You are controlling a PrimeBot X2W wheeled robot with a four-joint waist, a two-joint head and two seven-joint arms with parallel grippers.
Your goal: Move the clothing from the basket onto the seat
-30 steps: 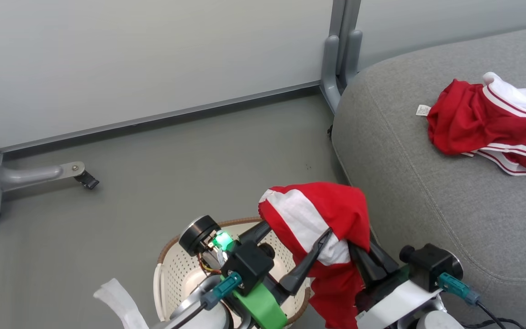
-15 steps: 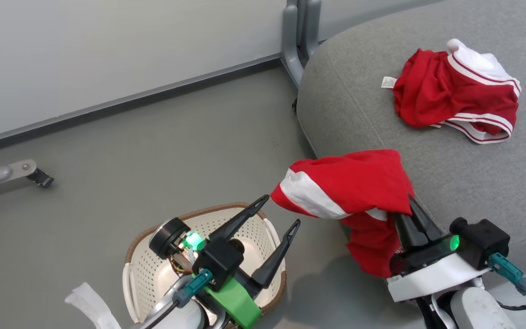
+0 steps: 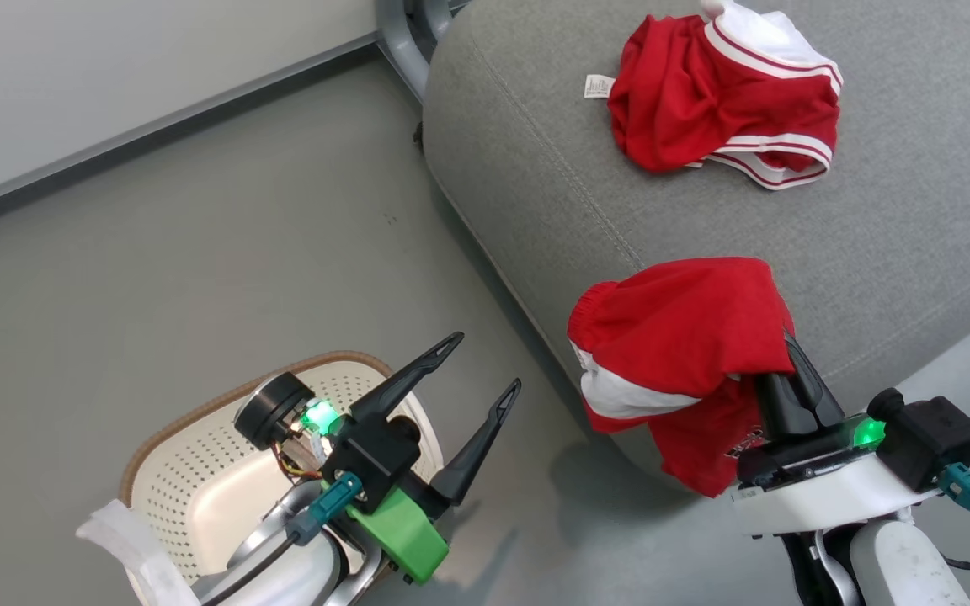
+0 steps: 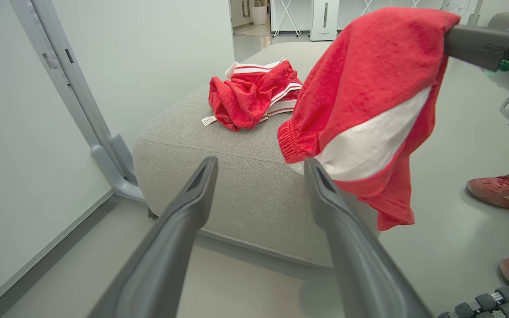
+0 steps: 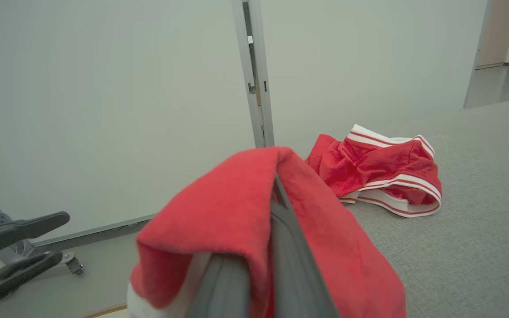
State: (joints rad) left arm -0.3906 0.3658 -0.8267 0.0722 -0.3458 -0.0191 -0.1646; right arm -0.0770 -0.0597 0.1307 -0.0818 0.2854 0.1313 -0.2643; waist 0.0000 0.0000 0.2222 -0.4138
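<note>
While the second garment is hanging short of its resting place, right gripper (image 3: 788, 370): jaws are pressing fully together on a fold of red cloth, which is draping over both fingers.
Held garment (image 3: 687, 337): is hanging at the near edge of the seat, partly above the cushion and partly above the floor (image 3: 199, 252). Contact with the cushion cannot be told. It is probably being carried this high so that the trailing hem is clearing the cushion's side.
Left gripper (image 3: 485, 362): fingers are standing wide apart, gripping nothing and reaching out past the basket's rim. It seems to be waiting clear of the carrying arm.
Basket (image 3: 182, 454): is sitting on the floor near the seat but apart from it. The left arm is hiding part of its inside.
Seat (image 3: 535, 168): is lying ahead of the right arm as the place for the cloth. A broad bare area is lying beside the held garment.
Garment on the seat (image 3: 712, 101): is lying crumpled well back from the edge, its small white tag (image 3: 596, 86) sticking out sideways.
Materials: the clothing is showing as soft, limp red knit with white panels and striped trim. The basket is showing as stiff cream plastic, perforated, under a brown woven-look rim. The seat is showing as coarse grey fabric with a stitched seam and rounded corners.
</note>
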